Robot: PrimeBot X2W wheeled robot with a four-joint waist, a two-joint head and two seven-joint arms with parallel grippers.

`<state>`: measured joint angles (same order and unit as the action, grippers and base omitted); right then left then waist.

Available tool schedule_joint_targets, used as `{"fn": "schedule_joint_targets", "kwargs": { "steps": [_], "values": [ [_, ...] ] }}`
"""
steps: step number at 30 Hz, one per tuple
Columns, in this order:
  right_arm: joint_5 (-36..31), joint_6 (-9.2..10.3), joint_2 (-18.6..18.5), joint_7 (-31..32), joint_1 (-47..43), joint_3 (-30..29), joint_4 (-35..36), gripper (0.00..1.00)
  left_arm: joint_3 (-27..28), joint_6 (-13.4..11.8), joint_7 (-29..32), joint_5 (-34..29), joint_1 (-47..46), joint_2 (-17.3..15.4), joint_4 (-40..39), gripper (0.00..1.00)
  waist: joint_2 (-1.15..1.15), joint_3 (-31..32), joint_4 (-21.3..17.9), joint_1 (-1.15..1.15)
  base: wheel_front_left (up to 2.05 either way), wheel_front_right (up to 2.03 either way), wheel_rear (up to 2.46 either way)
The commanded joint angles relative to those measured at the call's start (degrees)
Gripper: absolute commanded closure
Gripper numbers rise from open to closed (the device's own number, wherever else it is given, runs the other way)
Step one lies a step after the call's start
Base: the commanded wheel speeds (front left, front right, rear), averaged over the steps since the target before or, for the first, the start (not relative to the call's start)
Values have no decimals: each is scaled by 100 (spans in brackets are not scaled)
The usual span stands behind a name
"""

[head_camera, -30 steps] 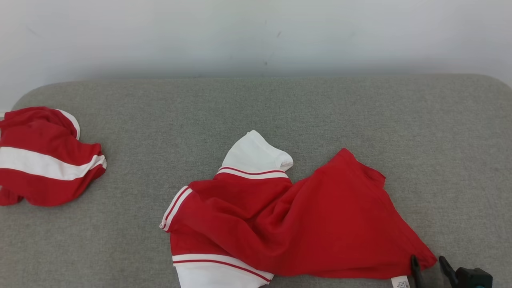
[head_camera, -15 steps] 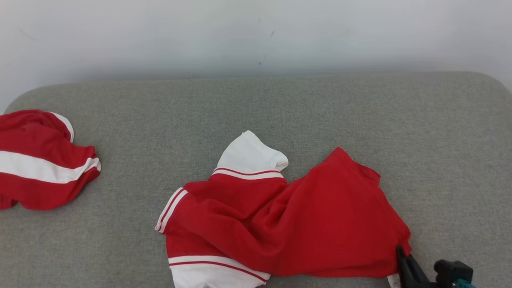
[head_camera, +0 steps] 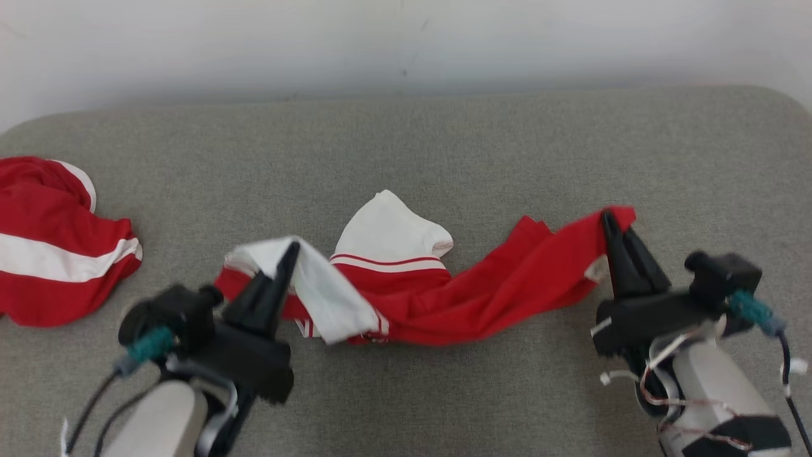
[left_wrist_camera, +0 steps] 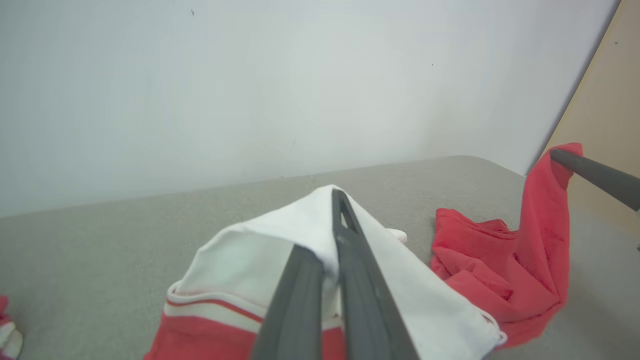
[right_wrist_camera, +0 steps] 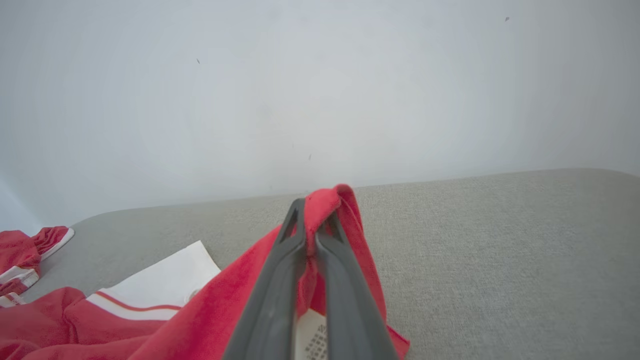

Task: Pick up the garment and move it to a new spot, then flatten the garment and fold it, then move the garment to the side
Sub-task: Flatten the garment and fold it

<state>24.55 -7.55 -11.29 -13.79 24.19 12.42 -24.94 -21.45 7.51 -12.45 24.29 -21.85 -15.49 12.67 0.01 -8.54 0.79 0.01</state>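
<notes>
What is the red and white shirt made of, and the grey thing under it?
The red and white shirt looks like soft, thin knit cloth, maybe cotton or polyester: matte, it sags and wrinkles where lifted. The grey surface looks like coarse woven fabric, likely over padding: speckled weave, rounded corners.

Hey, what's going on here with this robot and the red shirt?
The robot is holding a red and white garment by two ends over a grey padded surface. Its left gripper has its jaws shut on a white part, and its right gripper is shut on a red edge near a label. The cloth between them sags onto the surface. A second red and white garment lies bunched at the far left, untouched.
</notes>
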Motion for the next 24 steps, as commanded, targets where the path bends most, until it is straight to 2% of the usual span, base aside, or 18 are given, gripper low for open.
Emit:
{"fn": "schedule_joint_targets", "kwargs": {
  "steps": [1, 8, 14, 18, 20, 24],
  "values": [
    [36, 13, -13, 26, 125, 17, 23, 100, 16, -9, 24, 53, -152, -64, -12, 100, -1, -257, -35, -1, 0, 0, 0],
    [511, 13, -241, 455, 2271, -88, -125, 100, -348, -10, 599, 738, -2763, -604, 245, 100, -1, -1287, -86, -1, 0, 0, 0],
    [782, 13, -237, 909, 4317, -447, -441, 100, -422, -9, 983, 1416, -5028, -782, 930, 100, -1, -2062, -178, -1, 0, 0, 0],
    [520, 13, -291, 1137, 5657, -547, -772, 100, -604, -9, 1138, 1540, -6411, -913, 1439, 100, -1, -2396, -249, -1, 0, 0, 0],
    [296, 13, -307, 1219, 6297, -468, -943, 100, -793, -11, 1182, 1395, -7112, -1082, 1694, 100, -1, -2539, -328, -1, 0, 0, 0],
    [26, 14, -238, 1230, 7326, -564, -1473, 100, -1053, -10, 1199, 1416, -8220, -1149, 2225, 100, -1, -2680, -454, -1, 0, 0, 0]
  ]
}}
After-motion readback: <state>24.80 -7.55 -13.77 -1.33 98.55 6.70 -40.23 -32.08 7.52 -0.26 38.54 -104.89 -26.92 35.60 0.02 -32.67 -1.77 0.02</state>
